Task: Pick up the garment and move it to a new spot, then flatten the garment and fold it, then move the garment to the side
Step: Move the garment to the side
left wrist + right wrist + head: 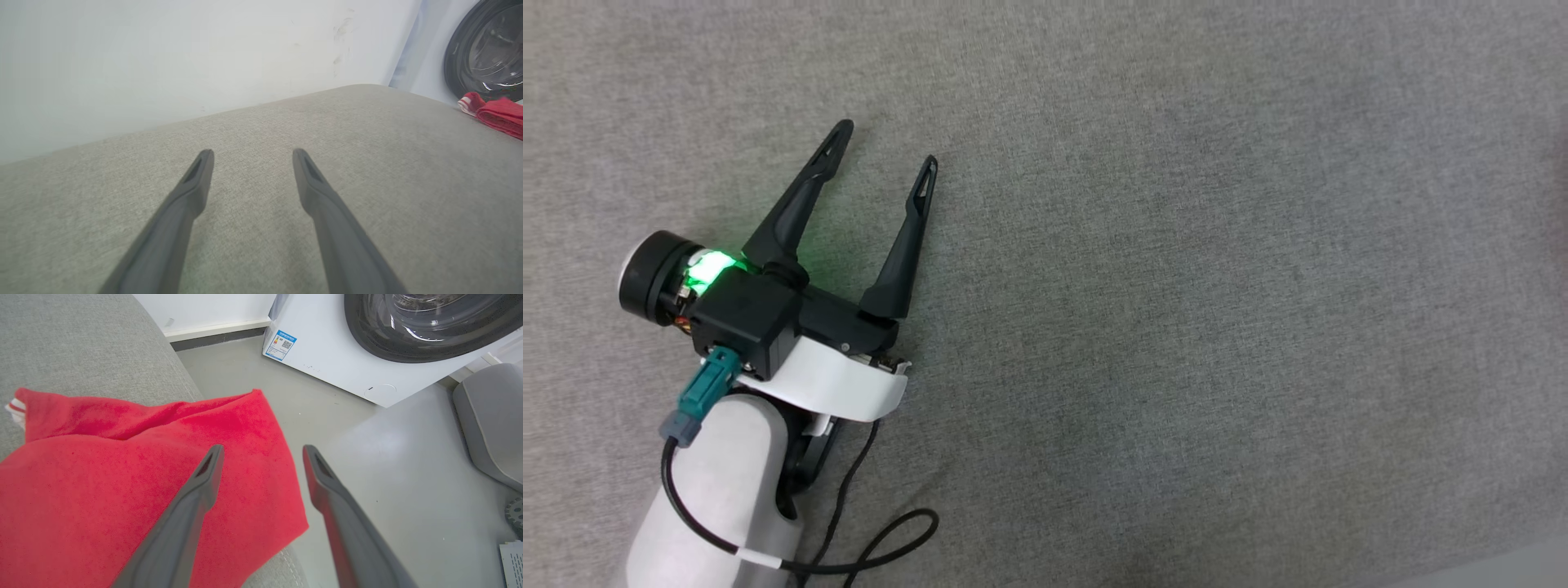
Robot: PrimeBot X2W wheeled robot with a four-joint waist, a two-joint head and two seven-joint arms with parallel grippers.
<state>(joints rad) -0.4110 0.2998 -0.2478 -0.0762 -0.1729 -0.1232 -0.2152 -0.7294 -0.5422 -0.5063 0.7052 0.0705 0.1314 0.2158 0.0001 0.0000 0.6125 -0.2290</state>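
garment (122, 490) lies just beneath the right claw (262, 451), fingers wide apart and empty.

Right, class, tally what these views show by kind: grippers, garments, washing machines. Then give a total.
Grippers: 2 (left gripper, right gripper)
Garments: 1 (red garment)
Washing machines: 1 (white washing machine)
Total: 4

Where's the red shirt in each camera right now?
Head view: left gripper at lower left, over the grey cushion.
Left wrist view: the garment at the far right edge, below the washer door.
Right wrist view: garment across the lower left, under the open right gripper.
Shared landmark: the grey cushion.
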